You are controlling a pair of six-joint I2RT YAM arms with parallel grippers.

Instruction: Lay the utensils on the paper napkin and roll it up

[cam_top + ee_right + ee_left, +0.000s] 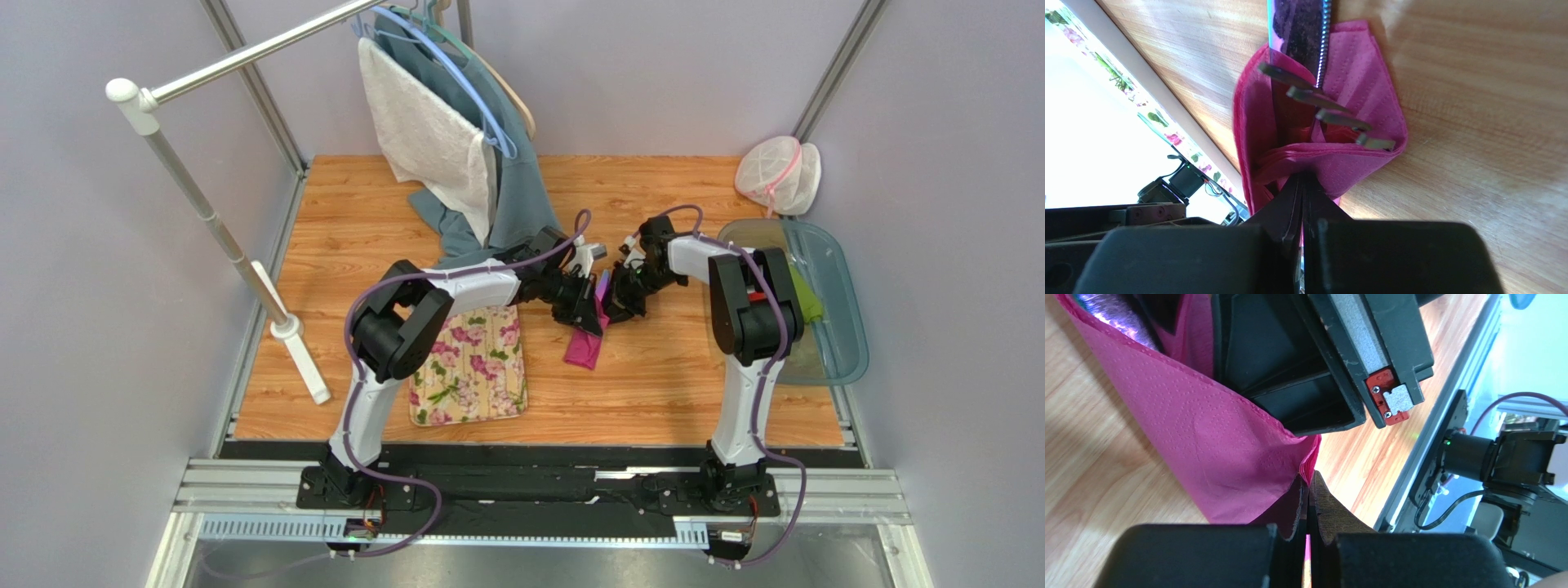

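Left gripper and right gripper are each pinched shut on the one paper napkin, which lies crumpled near the middle of the desk. Two utensils show inside its folds: one fork with four tines and one shiny piece beside it. From above, both wrists cover most of the napkin. One flowered mat lies to its left, toward the near edge. One grey-blue cloth and one white towel hang at the back edge. One clear tray sits at the right edge.
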